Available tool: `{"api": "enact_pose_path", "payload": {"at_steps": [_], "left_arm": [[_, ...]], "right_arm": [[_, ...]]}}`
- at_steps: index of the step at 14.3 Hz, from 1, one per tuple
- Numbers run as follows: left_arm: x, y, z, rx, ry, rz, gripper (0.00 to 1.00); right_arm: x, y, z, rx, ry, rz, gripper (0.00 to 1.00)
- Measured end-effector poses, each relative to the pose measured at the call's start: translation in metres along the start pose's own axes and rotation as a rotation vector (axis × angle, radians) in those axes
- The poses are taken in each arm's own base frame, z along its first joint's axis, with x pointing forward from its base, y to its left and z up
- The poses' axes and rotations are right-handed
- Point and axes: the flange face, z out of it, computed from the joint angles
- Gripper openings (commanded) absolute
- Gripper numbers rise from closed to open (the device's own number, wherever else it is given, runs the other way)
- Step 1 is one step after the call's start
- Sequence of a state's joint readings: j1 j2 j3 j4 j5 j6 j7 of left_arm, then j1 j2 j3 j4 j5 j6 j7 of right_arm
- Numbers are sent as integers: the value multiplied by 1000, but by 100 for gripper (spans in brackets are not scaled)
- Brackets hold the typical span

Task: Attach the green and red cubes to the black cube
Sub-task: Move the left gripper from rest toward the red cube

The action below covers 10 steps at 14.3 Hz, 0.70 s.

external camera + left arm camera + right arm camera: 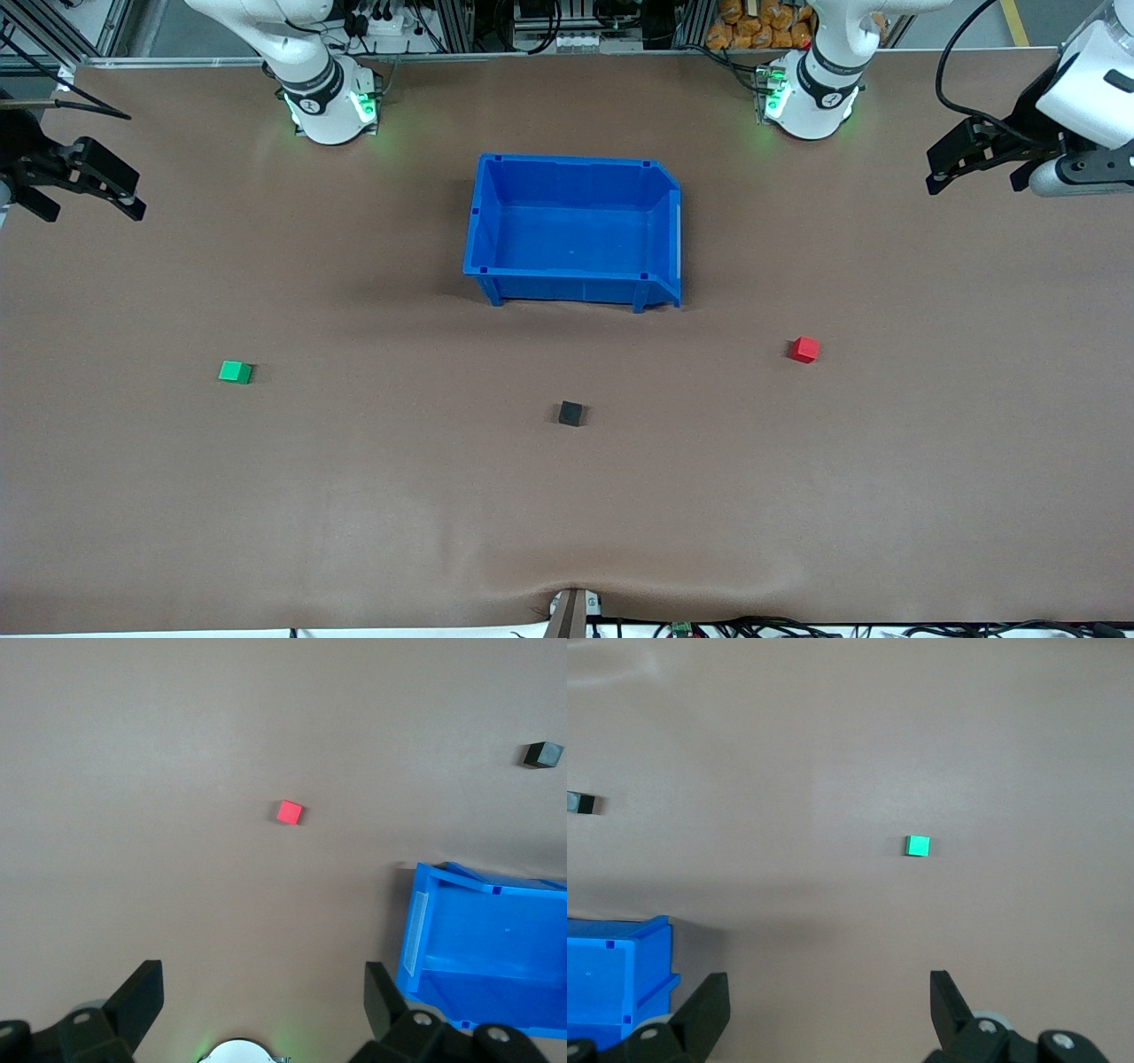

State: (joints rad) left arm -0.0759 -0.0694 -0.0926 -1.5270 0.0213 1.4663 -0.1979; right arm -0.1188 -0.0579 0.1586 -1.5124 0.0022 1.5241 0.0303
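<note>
The green cube lies on the brown table toward the right arm's end. The red cube lies toward the left arm's end. The black cube lies between them, nearer the front camera than the blue bin. My right gripper hangs open and empty in the air over the table's edge at its end. My left gripper hangs open and empty over the table's other end. The left wrist view shows the open left gripper, the red cube and the black cube. The right wrist view shows the open right gripper, the green cube and the black cube.
An empty blue bin stands mid-table between the arm bases, farther from the front camera than the three cubes. It also shows in the left wrist view and the right wrist view. Cables run along the table's front edge.
</note>
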Motion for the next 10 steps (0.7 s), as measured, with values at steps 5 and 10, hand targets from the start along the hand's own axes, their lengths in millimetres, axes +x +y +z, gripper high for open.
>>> {"api": "enact_pose_path", "payload": {"at_steps": [5, 10], "left_arm": [[1, -3, 3, 1, -9, -5, 100], [12, -1, 21, 5, -43, -4, 100]], "right_arm": [[0, 1, 0, 0, 0, 1, 100], [0, 1, 0, 0, 0, 2, 100]]}}
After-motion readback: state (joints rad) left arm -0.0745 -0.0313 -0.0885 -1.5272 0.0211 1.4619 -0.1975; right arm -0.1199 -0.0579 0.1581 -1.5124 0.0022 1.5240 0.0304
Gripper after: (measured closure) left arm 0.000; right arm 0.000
